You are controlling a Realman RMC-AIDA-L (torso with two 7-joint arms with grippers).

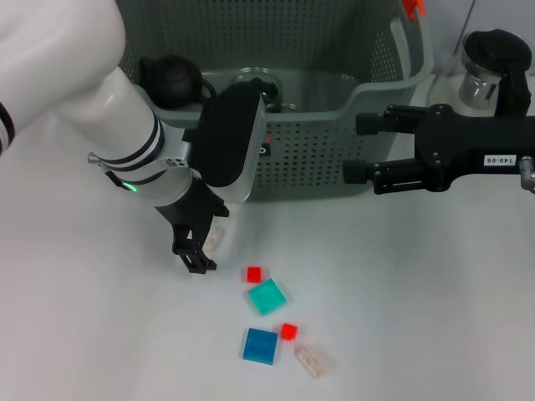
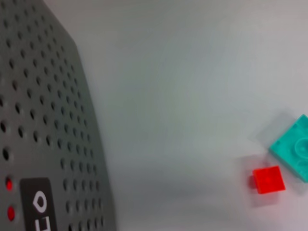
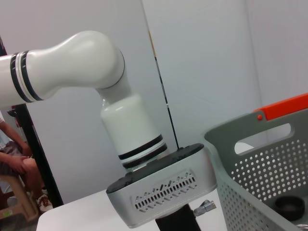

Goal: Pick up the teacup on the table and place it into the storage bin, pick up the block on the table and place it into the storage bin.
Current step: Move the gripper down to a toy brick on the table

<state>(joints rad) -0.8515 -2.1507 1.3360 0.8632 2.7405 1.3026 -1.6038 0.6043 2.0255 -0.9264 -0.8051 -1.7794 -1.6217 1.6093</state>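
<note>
The left hand (image 1: 203, 248) reaches down to the desk (image 1: 84, 334) at lower left of centre, its fingers open beside a pale clear block (image 1: 216, 235). The storage bin (image 1: 318, 159) fills the upper middle. The right hand (image 1: 358, 148) hovers open at right, empty.
</note>
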